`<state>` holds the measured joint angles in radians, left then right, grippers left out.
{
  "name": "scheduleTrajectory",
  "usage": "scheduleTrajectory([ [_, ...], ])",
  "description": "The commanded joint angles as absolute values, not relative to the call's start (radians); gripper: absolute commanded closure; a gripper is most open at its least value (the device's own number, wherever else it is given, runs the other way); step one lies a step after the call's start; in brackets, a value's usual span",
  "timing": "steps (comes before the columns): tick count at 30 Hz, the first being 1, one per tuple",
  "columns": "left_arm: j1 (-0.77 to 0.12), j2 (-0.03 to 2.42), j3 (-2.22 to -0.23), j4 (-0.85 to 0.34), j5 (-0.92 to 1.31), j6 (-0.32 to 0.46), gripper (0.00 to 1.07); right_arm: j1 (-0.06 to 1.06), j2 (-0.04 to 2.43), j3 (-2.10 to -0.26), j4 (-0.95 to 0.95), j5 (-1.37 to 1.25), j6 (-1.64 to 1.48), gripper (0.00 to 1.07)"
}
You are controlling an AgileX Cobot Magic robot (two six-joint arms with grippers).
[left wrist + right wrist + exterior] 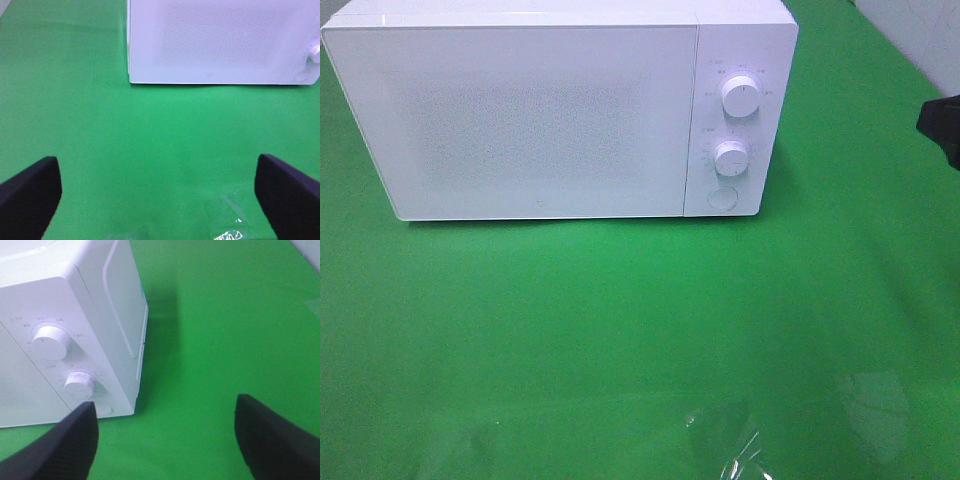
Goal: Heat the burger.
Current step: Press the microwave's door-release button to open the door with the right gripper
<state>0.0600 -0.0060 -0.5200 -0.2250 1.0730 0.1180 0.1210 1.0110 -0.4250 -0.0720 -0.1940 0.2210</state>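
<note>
The burger is out of view in every frame. A white microwave stands at the back of the green cloth with its door closed, so its inside is hidden. In the left wrist view my left gripper is open and empty, hovering over bare cloth in front of the microwave. My right gripper is also open and empty, near the microwave's right front corner, facing the upper knob and lower knob. Only a dark part of the right arm shows in the high view.
The control panel carries two knobs and a round button. A crumpled clear film lies on the green cloth near the front edge. A pale wall or floor shows at the far right corner.
</note>
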Motion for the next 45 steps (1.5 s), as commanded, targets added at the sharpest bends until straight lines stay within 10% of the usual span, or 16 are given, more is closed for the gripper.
scheduleTrajectory([
  [1,0.062,-0.021,-0.516,-0.235,1.067,0.121,0.10,0.119,1.076,-0.393,-0.076,-0.379,0.232,0.34],
  [14,0.062,-0.021,-0.516,-0.235,1.067,0.121,0.10,0.136,1.341,-0.384,-0.066,-0.730,0.144,0.34],
  [34,0.062,-0.021,-0.516,-0.235,1.067,0.120,0.10,0.662,1.675,-0.384,0.647,-1.120,-0.208,0.34],
  [45,0.062,-0.021,-0.516,-0.235,1.067,0.120,0.10,0.773,1.738,-0.434,0.795,-1.147,-0.284,0.34],
])
